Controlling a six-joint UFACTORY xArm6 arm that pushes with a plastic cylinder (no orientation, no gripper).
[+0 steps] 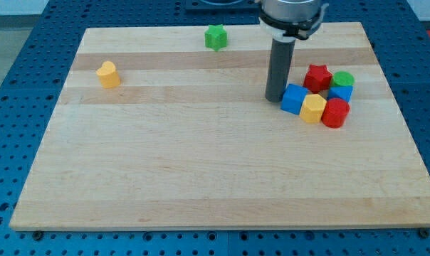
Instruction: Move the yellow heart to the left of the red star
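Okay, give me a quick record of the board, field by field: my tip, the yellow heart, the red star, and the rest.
tip: my tip just left of the blue cube
yellow heart: yellow heart alone, far left
red star: red star in right cluster
cluster: green cylinder, blue block, yellow block, red block
apart: green star near top

Open board lies between the yellow heart (108, 74) and my tip (275, 98). The tip and blue cube (294, 99) obstruct the red star (317, 77) on the view's left.
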